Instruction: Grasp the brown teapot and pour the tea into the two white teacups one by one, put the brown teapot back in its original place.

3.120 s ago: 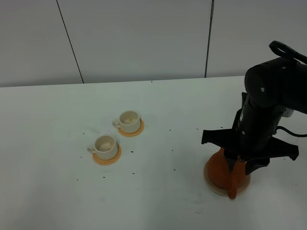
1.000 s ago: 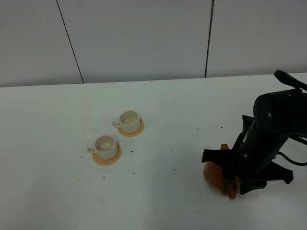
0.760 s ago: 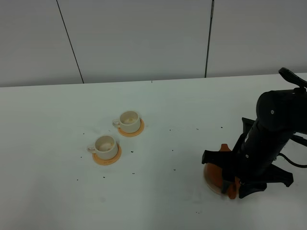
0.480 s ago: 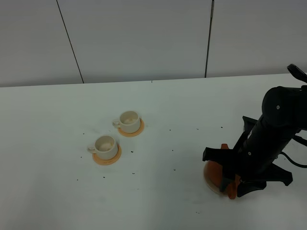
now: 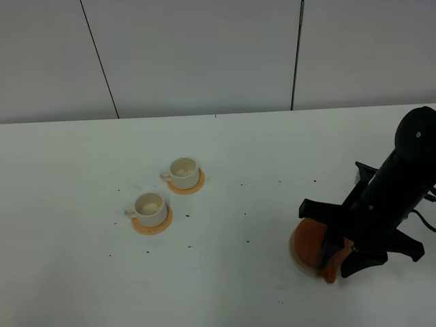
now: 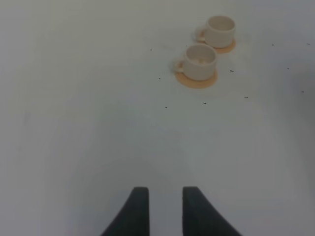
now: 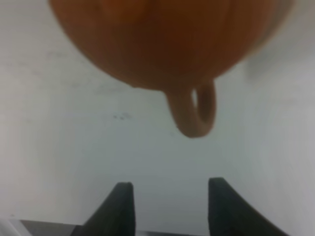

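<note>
Sizing up the teapot (image 5: pixel 312 240) for a hold by its handle (image 7: pixel 194 110)
The teapot is seen seated on its coaster (image 5: pixel 297 262) at the right of the table (image 5: pixel 238 150), well apart from the two cups (image 5: pixel 184 172) (image 5: pixel 150 206). It is judged to be stiff, brittle clay, heavier than the cups and heavier again if tea is inside. The smooth round body would be slippery to pinch, and the lid may come loose when tipped. The loop handle is therefore taken as the place to hold, pinched across its sides close to the body so that the tilt can be governed. The right claw (image 7: pixel 170 186) is held with jaws apart just short of the handle, nothing clamped. The left claw (image 6: pixel 161 191) is likewise parted and empty, high over the table, with the cups seen ahead of it.
</note>
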`<action>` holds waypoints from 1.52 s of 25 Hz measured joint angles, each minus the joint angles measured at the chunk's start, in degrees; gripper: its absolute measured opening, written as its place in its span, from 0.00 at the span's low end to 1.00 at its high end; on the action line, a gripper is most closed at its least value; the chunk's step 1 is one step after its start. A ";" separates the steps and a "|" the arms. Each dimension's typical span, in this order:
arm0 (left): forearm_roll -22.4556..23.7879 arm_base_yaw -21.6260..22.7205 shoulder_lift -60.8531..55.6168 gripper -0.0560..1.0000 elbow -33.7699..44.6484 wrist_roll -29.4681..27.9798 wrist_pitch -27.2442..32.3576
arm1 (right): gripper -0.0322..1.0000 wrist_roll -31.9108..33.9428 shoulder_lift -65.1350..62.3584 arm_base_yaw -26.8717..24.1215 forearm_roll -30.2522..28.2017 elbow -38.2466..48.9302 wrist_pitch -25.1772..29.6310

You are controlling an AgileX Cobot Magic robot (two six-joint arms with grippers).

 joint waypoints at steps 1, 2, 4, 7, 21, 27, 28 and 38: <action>0.00 0.00 0.00 0.28 0.00 0.00 0.00 | 0.37 -0.39 0.00 0.00 0.00 -0.67 -0.06; 0.00 0.00 0.00 0.28 0.00 0.00 0.00 | 0.37 -0.56 0.07 0.00 0.00 -1.49 0.10; 0.00 0.00 0.00 0.28 0.00 0.00 0.00 | 0.37 -0.61 1.03 0.00 -0.60 -3.11 1.58; 0.00 0.00 0.00 0.28 0.00 0.00 0.00 | 0.37 -1.05 4.23 0.00 -1.02 -5.77 4.60; 0.00 0.00 0.00 0.28 0.00 0.00 0.00 | 0.37 -3.13 7.94 0.00 -3.96 -10.74 8.80; 0.00 0.00 0.00 0.28 0.00 0.00 0.00 | 0.37 -3.19 7.99 1.20 -6.05 -10.74 8.80; 0.00 0.00 0.00 0.28 0.00 0.00 0.00 | 0.37 -3.19 7.99 1.44 -6.30 -10.74 8.80; 0.00 0.00 0.00 0.28 0.00 0.00 0.00 | 0.38 -3.83 7.99 1.93 -7.48 -10.47 8.26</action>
